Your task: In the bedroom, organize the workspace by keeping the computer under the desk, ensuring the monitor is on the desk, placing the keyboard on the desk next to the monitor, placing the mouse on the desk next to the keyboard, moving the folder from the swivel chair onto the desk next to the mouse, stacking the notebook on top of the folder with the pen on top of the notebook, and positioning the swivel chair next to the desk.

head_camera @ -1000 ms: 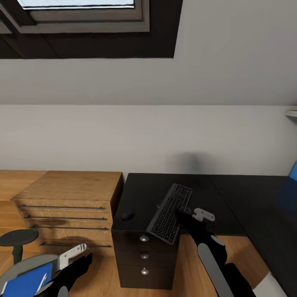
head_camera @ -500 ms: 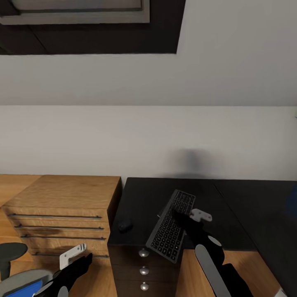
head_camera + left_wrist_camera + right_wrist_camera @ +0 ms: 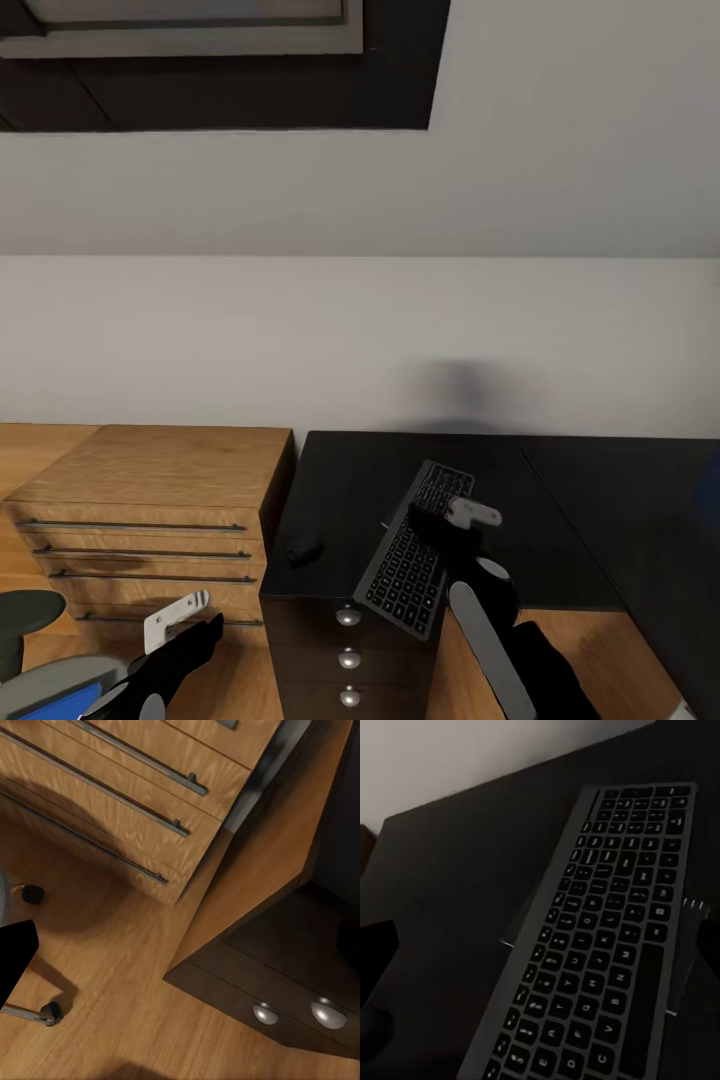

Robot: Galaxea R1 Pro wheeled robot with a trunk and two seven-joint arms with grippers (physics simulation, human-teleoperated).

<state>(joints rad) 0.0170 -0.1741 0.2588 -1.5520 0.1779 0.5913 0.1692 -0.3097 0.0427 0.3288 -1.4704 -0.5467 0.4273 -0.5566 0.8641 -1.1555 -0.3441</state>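
We find the keyboard (image 3: 412,551) on the desk (image 3: 560,500), its near end overhanging the front edge above the drawers, long axis running obliquely from that edge toward the wall. The right gripper (image 3: 440,520) sits over its far half; we cannot tell its jaw state. The mouse (image 3: 303,548) lies near the desk's left edge. The left gripper (image 3: 180,615) hangs low, apparently released, beside the dresser (image 3: 150,480).

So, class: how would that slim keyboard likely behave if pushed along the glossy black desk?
The keyboard looks thin, flat and rigid, so it probably slides rather than rolls. One end overhangs the desk front edge, so it might tip off.
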